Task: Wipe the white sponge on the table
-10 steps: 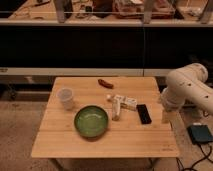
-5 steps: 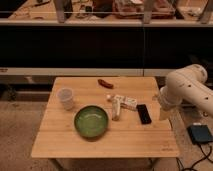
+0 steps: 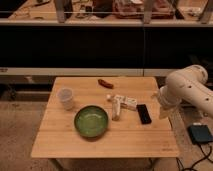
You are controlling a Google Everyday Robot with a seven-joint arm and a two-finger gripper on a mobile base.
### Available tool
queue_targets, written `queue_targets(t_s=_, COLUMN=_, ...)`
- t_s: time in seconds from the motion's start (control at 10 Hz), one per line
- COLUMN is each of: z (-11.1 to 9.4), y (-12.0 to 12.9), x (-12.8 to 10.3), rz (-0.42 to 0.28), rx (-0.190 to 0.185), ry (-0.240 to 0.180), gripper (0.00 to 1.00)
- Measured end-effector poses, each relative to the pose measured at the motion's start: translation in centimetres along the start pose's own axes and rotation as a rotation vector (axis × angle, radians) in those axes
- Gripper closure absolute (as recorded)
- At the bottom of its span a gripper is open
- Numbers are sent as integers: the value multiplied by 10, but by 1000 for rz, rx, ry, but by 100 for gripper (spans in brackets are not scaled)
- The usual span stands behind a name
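While the small off-white oblong sponge (image 3: pixel 116 108) lies mid-table on the pale planked-wood table (image 3: pixel 60 140), just right of the round green bowl (image 3: pixel 91 121), we see the two-finger gripper (image 3: pixel 163 111) hanging open and empty by the table's right edge, likely readied for a grasp.

Dim, warm light falls from above, so the pale top of the table (image 3: pixel 60 145) is the brightest broad surface, while the wide band behind it sinks to near-black. The white arm (image 3: pixel 187 85) is almost washed out along its upper curve, and the gripper (image 3: pixel 164 111), hanging just off the table's right edge, shows only as a pale, low-contrast shape. The whole view is soft and grainy, with a faint sheen inside the green bowl (image 3: pixel 91 121) and weak, diffuse shadows under the small items.
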Motion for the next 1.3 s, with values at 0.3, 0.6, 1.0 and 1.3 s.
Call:
queue_targets(t_s=0.3, z=1, y=-27, x=-3, rz=-194, rx=144, ry=-14, gripper=35)
queue_targets(t_s=0.6, z=-1, y=-42, x=-9, rz=-315, rx=226, ry=-20, gripper=35)
queue_targets(t_s=1.0, z=-7, y=-52, x=-22, rz=-390, rx=274, ry=-54, gripper=35)
queue_targets(t_s=1.3, z=-11, y=-69, x=-72, rz=-647, rx=368, ry=-107, gripper=35)
